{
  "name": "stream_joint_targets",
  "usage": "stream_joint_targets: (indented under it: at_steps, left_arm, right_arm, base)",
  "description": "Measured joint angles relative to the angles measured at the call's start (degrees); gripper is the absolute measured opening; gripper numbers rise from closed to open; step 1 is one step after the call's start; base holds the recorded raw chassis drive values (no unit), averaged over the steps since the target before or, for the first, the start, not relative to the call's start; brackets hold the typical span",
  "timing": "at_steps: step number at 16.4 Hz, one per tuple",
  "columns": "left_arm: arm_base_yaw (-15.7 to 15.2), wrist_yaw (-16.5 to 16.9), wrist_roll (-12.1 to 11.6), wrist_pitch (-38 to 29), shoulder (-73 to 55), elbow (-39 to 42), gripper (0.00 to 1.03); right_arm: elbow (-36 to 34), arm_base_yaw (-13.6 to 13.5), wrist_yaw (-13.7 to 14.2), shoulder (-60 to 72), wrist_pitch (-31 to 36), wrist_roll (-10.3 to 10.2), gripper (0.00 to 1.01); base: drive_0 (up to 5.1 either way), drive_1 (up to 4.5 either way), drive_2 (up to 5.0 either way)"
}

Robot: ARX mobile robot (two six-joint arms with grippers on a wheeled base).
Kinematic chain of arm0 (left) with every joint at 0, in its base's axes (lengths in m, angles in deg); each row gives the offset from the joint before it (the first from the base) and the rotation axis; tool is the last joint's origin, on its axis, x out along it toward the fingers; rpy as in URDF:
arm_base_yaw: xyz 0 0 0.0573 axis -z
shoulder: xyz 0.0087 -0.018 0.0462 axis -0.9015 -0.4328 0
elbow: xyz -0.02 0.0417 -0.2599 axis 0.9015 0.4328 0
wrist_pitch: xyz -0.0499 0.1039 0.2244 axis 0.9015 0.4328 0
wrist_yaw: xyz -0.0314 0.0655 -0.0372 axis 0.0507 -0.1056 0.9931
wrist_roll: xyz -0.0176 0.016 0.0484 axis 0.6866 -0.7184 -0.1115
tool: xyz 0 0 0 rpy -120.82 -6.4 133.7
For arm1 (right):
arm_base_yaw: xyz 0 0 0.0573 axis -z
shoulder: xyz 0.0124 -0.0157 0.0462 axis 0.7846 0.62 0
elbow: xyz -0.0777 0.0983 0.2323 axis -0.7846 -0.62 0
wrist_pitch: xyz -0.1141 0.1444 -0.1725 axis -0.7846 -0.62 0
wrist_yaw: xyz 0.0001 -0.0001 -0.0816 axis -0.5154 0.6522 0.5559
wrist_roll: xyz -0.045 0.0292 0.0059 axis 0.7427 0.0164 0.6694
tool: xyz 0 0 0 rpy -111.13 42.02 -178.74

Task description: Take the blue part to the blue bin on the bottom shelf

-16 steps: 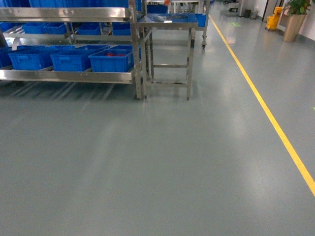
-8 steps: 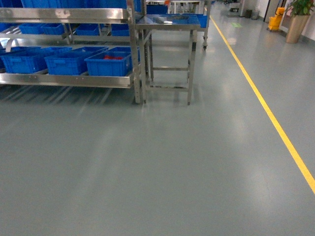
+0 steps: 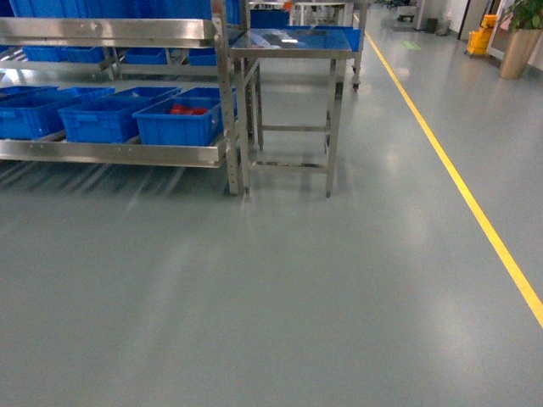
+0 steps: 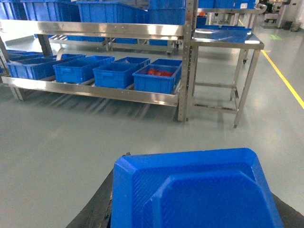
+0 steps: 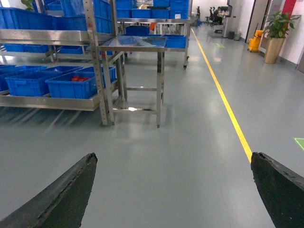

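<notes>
The blue part (image 4: 190,185) fills the bottom of the left wrist view, and my left gripper (image 4: 199,194) is shut on it, with a dark finger (image 4: 99,209) showing at its left. Ahead, the bottom shelf (image 4: 95,90) (image 3: 110,153) of a steel rack carries a row of blue bins. The rightmost bin (image 4: 159,78) (image 3: 178,123) holds red bags. The blue bin (image 4: 116,75) (image 3: 102,120) to its left shows no red. My right gripper (image 5: 173,159) is open over bare floor, nothing between its fingers. Neither gripper shows in the head view.
A square steel table (image 3: 288,51) (image 5: 135,47) stands against the rack's right upright (image 3: 222,93). A yellow floor line (image 3: 458,186) runs along the right. A potted plant (image 3: 517,38) stands far right. Grey floor lies between me and the rack.
In the head view the rack and table have grown larger and slid lower and a little left; the camera has come closer to them.
</notes>
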State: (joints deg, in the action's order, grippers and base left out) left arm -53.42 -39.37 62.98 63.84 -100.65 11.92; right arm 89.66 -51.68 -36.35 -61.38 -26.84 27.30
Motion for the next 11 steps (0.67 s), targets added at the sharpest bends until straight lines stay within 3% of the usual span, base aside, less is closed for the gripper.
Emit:
stream_joint_targets:
  at_steps: [11]
  left_arm:
    - [0.0,0.0,0.0,0.1,0.0,0.0,0.44]
  right_arm:
    - [0.0,0.0,0.0,0.0,-0.2,0.0,0.98]
  base:
    - [-0.1,4.12,-4.2]
